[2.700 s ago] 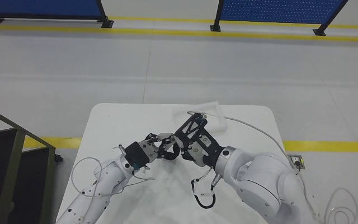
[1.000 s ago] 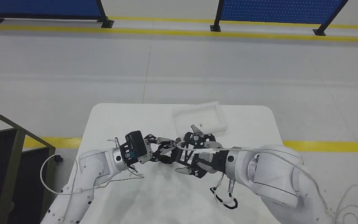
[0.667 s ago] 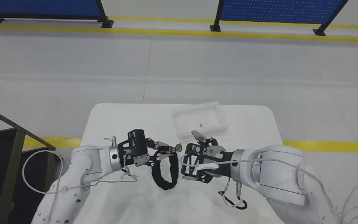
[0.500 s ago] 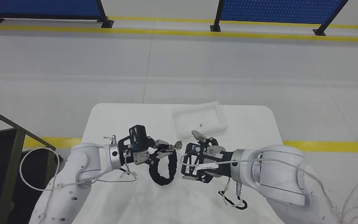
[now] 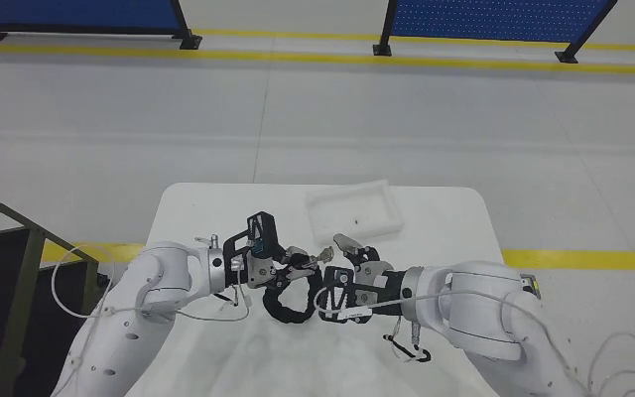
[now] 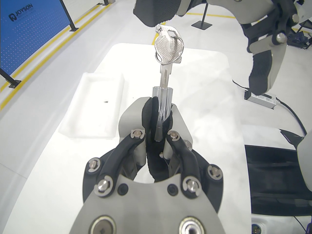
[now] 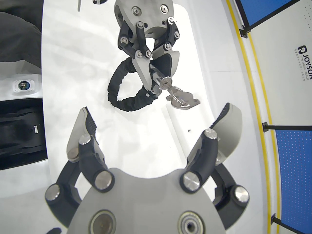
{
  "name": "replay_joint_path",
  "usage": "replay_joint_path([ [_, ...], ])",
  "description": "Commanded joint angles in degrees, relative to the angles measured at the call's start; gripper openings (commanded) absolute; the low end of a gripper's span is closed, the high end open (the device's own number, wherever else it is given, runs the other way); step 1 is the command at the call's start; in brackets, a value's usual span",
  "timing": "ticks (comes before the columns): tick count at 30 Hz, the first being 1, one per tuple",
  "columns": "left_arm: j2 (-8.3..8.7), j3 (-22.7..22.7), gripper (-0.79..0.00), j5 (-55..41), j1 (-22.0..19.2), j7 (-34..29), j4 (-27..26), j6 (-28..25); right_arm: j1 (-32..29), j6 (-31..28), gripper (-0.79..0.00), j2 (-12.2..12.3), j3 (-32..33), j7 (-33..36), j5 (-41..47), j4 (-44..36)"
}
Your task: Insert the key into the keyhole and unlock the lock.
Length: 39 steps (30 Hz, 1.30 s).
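My left gripper is shut on the lock's metal cylinder. The key sits in the keyhole, its head and ring sticking out toward the right gripper. The lock's black cable loop hangs below, over the white table. My right gripper stands open just in front of the key. One of its pads is almost at the key head, the other well apart, and it holds nothing.
A shallow white tray lies at the table's far side, beyond both grippers. A thin cable and a black cord lie near the right arm. Yellow floor lines and blue barriers stand beyond the table.
The grippers, together at the lock a second ago, drew apart, the right one open. Since half a second ago the right gripper has edged back toward the key, and the left wrist has turned.
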Motion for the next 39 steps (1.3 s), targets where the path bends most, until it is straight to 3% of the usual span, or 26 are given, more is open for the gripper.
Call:
replay_joint_path([
  [1, -0.14, 0.82, -0.785, -0.48, -0.8, -0.38, 0.82, 0.1, -0.02, -0.27, 0.0, 0.06, -0.45, -0.98, -0.77, 0.15],
  [13, -0.78, 3.73, -0.785, 0.03, -3.94, 0.48, 3.18, -0.19, 2.09, 0.15, 0.0, 0.11, -6.58, 0.53, -4.56, 0.45],
  [18, -0.79, 3.87, -0.785, 1.08, -4.37, 1.29, 3.66, -0.67, 3.29, 0.32, 0.0, 0.3, -5.92, 0.17, -5.23, 0.96],
  [21, -0.64, 3.52, -0.785, 1.76, -4.28, 1.5, 3.74, -1.19, 3.98, -2.64, 0.0, 0.71, -4.03, -1.29, -6.38, 1.49],
  [28, -0.25, 2.74, -0.785, 2.48, -3.83, 1.66, 3.05, -2.14, 4.89, -13.28, 0.0, 2.44, -1.7, -11.92, -9.98, 3.88],
  [31, -0.17, 2.87, -0.785, 2.98, -3.79, 1.46, 2.67, -2.47, 5.21, -16.38, -0.422, 3.25, -1.41, -15.02, -12.01, 4.38],
  [32, -0.16, 2.96, -0.785, 3.04, -3.8, 1.43, 2.58, -2.62, 5.29, -17.21, -0.459, 3.47, -1.32, -15.85, -12.5, 4.28],
  [39, -0.04, 3.42, -0.785, 3.04, -4.0, 1.07, 2.24, -3.14, 6.26, -19.07, -0.465, 4.71, -1.59, -17.91, -17.82, 2.06],
])
